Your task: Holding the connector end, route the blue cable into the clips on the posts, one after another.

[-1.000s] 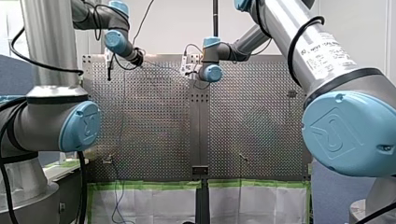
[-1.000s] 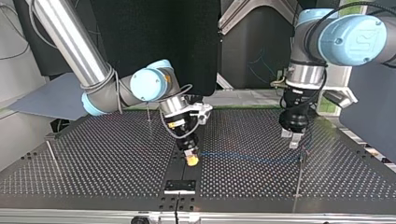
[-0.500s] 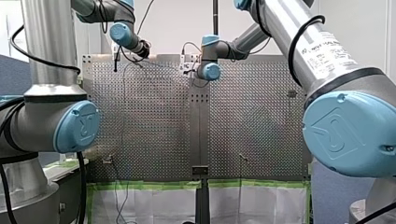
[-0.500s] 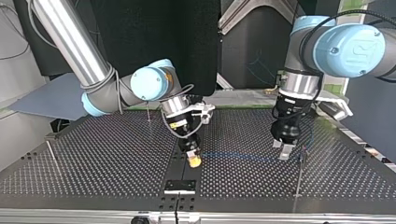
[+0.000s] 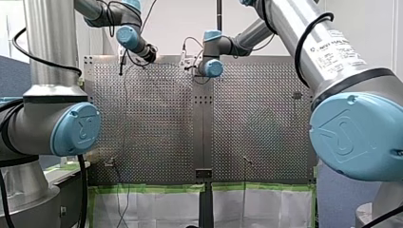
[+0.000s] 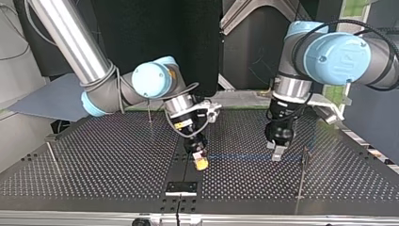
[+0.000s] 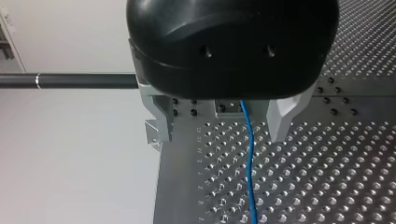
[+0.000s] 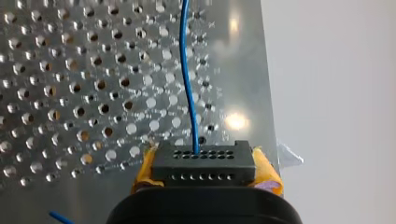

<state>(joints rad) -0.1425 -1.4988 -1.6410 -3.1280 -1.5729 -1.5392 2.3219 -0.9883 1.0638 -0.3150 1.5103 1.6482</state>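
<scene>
From the top view's left, my right gripper (image 6: 201, 161) pinches the connector (image 8: 201, 161). The blue cable (image 6: 235, 157) runs straight to my left gripper (image 6: 276, 151), whose 2 fingers straddle it wide apart. Unclamped there, it could slip out short of the post (image 6: 303, 165).

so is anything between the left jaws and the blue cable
Nothing visible does. In the left wrist view the blue cable runs straight through the gap between my left arm's jaws, which stand open. It touches neither of them, and only the perforated table shows behind it.
</scene>
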